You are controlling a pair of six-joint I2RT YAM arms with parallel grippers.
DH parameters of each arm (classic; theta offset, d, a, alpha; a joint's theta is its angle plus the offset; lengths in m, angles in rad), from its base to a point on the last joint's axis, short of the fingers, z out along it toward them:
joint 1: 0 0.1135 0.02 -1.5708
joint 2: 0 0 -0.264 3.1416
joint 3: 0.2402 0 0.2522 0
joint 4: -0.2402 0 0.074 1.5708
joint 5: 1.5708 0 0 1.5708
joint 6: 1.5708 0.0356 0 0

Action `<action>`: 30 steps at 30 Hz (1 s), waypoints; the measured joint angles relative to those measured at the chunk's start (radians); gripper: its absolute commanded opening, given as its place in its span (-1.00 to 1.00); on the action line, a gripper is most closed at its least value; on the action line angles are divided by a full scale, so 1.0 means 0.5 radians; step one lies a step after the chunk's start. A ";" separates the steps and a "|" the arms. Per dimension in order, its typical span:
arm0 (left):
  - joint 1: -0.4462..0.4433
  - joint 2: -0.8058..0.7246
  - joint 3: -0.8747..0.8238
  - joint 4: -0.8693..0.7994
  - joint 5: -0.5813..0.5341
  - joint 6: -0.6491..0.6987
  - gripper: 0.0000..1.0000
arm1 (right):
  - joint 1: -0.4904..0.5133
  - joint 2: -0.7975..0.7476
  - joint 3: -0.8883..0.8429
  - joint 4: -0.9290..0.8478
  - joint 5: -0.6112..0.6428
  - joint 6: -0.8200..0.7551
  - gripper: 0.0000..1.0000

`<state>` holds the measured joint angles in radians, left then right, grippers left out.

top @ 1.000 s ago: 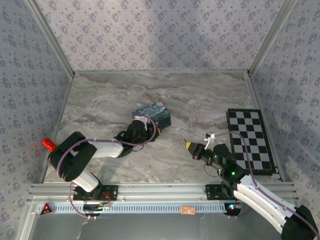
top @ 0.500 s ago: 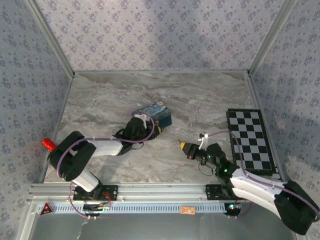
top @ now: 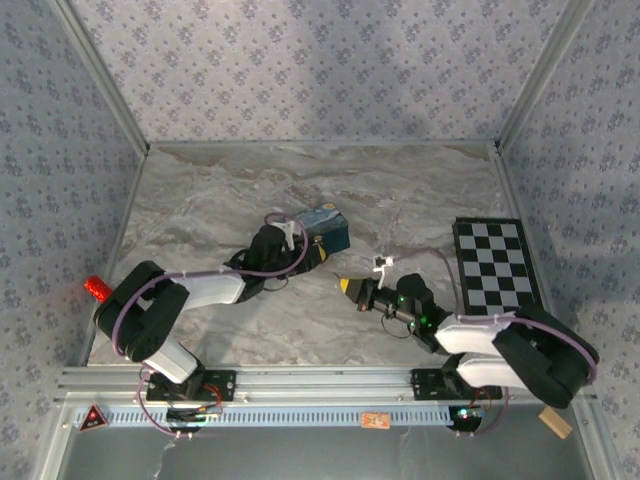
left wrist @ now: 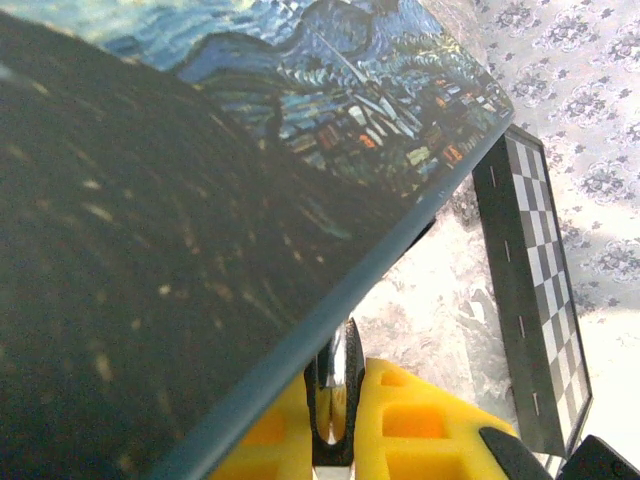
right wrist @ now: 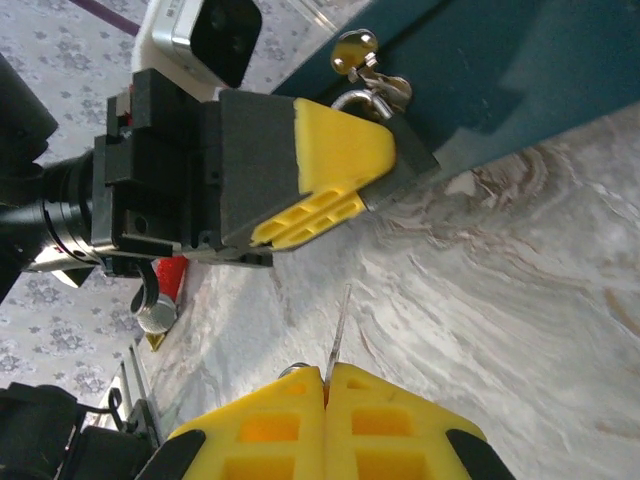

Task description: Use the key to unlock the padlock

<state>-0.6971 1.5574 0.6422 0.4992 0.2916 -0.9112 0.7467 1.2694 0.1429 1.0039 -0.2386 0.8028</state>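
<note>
The padlock (left wrist: 352, 390), a small black block with a pale metal shackle (right wrist: 350, 98), is pinched between the yellow pads of my shut left gripper (left wrist: 334, 400). In the top view the left gripper (top: 298, 252) lies against the blue night-sky box (top: 326, 229), and the box's face hangs close over the left wrist camera. My right gripper (right wrist: 326, 375) is shut on the key (right wrist: 338, 330). Its thin blade points at the padlock (right wrist: 405, 165) across a short stretch of marble. In the top view the right gripper (top: 352, 287) is a little right of and nearer than the left one.
A black-and-white checkerboard (top: 498, 280) lies flat at the right side of the table. A red object (top: 97, 290) stands at the left edge beside the left arm. A small wooden block (top: 552, 422) sits beyond the front rail at the right. Patterned walls close three sides.
The right arm has swung left with the key, closing on the left gripper. The left gripper and the box have shifted slightly up and to the right.
</note>
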 measured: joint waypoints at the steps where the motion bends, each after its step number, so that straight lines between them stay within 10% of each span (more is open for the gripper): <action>1: 0.008 0.000 0.010 -0.010 0.014 0.000 -1.00 | -0.019 0.067 0.014 0.070 -0.027 0.001 -1.00; 11: 0.074 -0.028 0.047 -0.058 0.131 0.001 -1.00 | -0.160 0.608 0.076 0.574 -0.236 0.047 -1.00; 30: 0.182 -0.071 0.068 -0.105 0.287 -0.037 -1.00 | -0.224 0.711 0.249 0.716 -0.369 0.047 -1.00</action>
<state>-0.6064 1.5219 0.6762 0.4465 0.4351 -0.9298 0.6346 1.6249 0.2672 1.3617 -0.4232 0.8265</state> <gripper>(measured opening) 0.107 0.064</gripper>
